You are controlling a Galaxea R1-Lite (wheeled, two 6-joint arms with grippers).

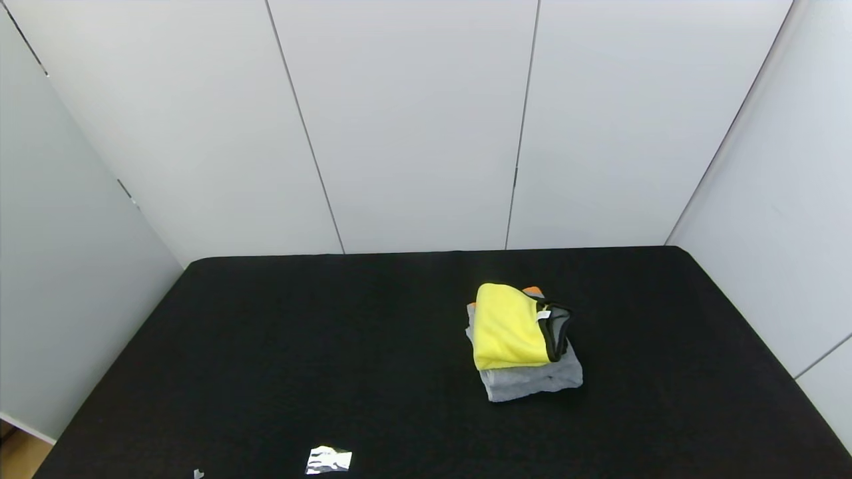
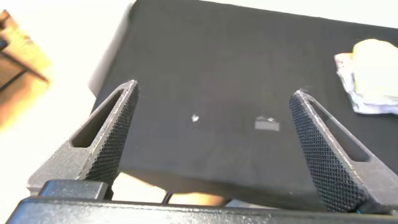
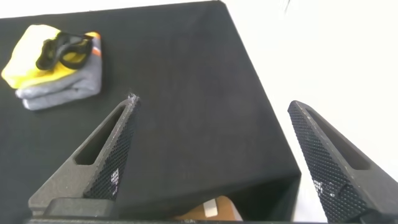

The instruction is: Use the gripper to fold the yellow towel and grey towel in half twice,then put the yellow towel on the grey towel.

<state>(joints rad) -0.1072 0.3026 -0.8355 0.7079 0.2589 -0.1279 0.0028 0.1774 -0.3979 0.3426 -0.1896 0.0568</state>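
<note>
The yellow towel (image 1: pixel 509 326) lies folded on top of the folded grey towel (image 1: pixel 532 380), right of the middle of the black table (image 1: pixel 299 346). Its black trim and small white tag face right. An orange stripe of the grey towel peeks out behind it. The stack also shows in the right wrist view, yellow towel (image 3: pixel 25 62) on grey towel (image 3: pixel 68 87), and washed out in the left wrist view (image 2: pixel 373 74). Neither arm shows in the head view. My left gripper (image 2: pixel 214 102) is open and empty over the table's near left edge. My right gripper (image 3: pixel 211 106) is open and empty over the near right corner.
A small silvery scrap (image 1: pixel 328 460) and a tiny white fleck (image 1: pixel 198 474) lie near the table's front edge; the scrap also shows in the left wrist view (image 2: pixel 267 124). White wall panels enclose the table at the back and on both sides.
</note>
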